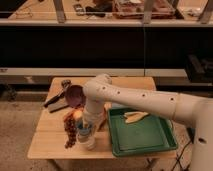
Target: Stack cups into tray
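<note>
- The wooden table (50, 146) stands in front of a dark shelving unit; all the work items lie on its top.
- The tray (150, 140), green and rectangular with a raised rim, occupies the near right part of the table. Its long axis runs left to right, roughly parallel to the near table edge.
- A pale yellowish item (135, 117) lies in the far part of the tray, its length also running roughly left to right.
- The white arm (142, 101) enters from the right, crosses above the far right corner of the tray, bends at an elbow and drops toward the near left of the table.
- The gripper (85, 123) points straight down, just left of the tray, directly over the cups. Whether it is open or closed cannot be told.
- The blue cup (83, 131) sits upright on top of the white cup (87, 143), long axes vertical. Both stand on the table outside the tray, just beside its left rim.
- A dark red beaded cluster (69, 132) lies immediately left of the cups.
- An orange object (77, 115) shows just behind the gripper.
- A dark purple bowl (75, 94) sits farther back, with black utensils (56, 99) to its left.
</note>
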Robot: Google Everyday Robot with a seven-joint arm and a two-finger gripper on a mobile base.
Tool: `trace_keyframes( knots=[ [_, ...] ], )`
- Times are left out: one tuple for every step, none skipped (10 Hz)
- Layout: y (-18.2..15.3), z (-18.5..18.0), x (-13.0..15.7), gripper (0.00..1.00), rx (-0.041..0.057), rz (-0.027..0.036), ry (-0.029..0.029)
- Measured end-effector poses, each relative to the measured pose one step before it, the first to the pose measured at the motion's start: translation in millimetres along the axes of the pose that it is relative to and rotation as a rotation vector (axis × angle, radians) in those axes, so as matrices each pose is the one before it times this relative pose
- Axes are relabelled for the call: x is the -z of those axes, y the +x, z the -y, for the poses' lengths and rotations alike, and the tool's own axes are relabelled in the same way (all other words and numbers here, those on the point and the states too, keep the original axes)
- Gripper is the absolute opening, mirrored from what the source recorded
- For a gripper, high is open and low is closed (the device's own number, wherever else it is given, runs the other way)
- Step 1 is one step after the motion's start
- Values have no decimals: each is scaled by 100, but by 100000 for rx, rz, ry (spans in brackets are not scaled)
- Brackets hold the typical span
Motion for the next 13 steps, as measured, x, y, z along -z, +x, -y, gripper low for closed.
trace_keyframes(
  knots=[
    [97,-606,-141,0,-1026,-317,-863],
    [27,-738,75,2,-1034,-268,-947],
    [-58,-682,88,7,-959,-116,-988],
    [-75,-671,214,18,-948,-496,-615],
    [-156,-349,220,29,-450,-230,-14],
    [-164,-232,198,37,-169,-183,183],
    [-138,-13,215,47,133,-537,1106],
    [-96,191,50,54,416,-210,691],
    [-20,153,-24,55,313,-1,27],
    [8,1,1,55,-6,-20,36],
    [20,-100,11,55,-115,-21,24],
    [0,8,15,55,25,-19,33],
    [-11,46,-7,55,94,16,-23]
  ],
)
